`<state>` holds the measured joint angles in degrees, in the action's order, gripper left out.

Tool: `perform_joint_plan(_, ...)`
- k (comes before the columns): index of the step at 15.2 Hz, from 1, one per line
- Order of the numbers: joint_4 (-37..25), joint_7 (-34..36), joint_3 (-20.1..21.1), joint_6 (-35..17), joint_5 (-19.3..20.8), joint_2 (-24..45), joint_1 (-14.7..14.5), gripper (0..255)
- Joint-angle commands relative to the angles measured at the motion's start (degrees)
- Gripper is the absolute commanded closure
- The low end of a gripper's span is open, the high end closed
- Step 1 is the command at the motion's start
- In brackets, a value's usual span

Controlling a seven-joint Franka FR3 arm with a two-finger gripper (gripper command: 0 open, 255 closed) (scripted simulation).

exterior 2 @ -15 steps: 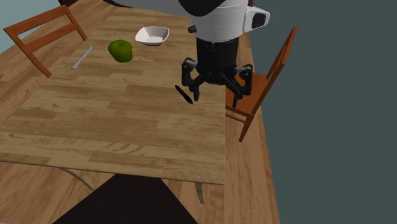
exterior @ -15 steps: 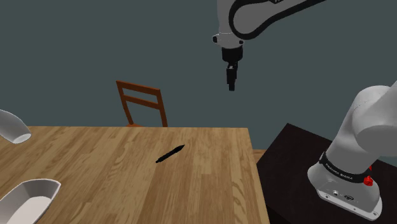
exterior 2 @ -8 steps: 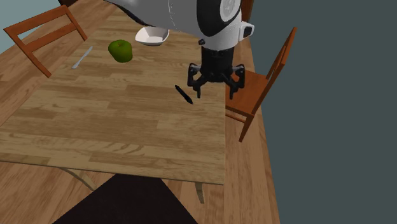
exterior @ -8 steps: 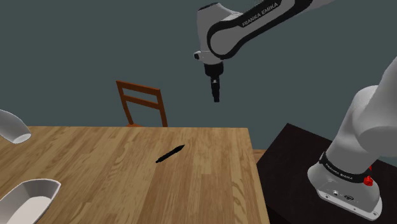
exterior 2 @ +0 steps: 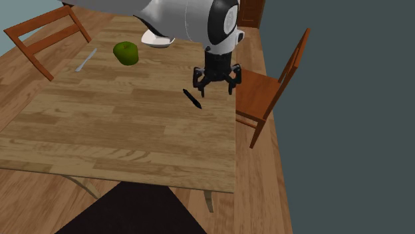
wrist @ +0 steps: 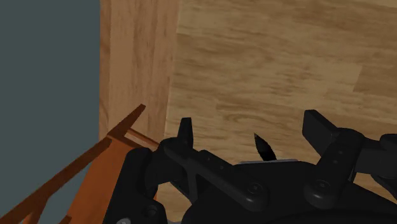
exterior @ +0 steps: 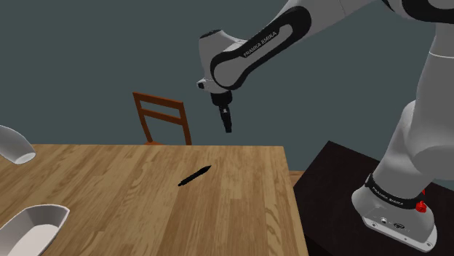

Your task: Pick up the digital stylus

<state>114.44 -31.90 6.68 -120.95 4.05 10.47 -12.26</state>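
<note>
Your hand [exterior 2: 217,89] hangs in the air, fingers spread wide, gripping nothing. The black stylus [exterior: 194,175] lies flat on the wooden bench [exterior: 109,189], near the bench edge that faces the brown chair [exterior 2: 266,86]. The hand is above that edge, on the stylus's chair side, clear of it.

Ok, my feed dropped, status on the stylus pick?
Gripper open, hovering above table, holding nothing. Stylus flat on table, untouched. Chair off to the side, not in the way.
</note>
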Motion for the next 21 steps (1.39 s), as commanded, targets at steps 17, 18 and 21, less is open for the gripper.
perform_joint_plan(17,-25.06,-13.06,6.69,-2.45,4.58,30.01,-8.34,0)
perform_joint_plan(18,-25.03,-13.02,6.61,-2.95,4.68,30.49,-8.39,0)
perform_joint_plan(21,-25.02,-12.90,6.36,-4.41,4.97,31.95,-8.55,0)
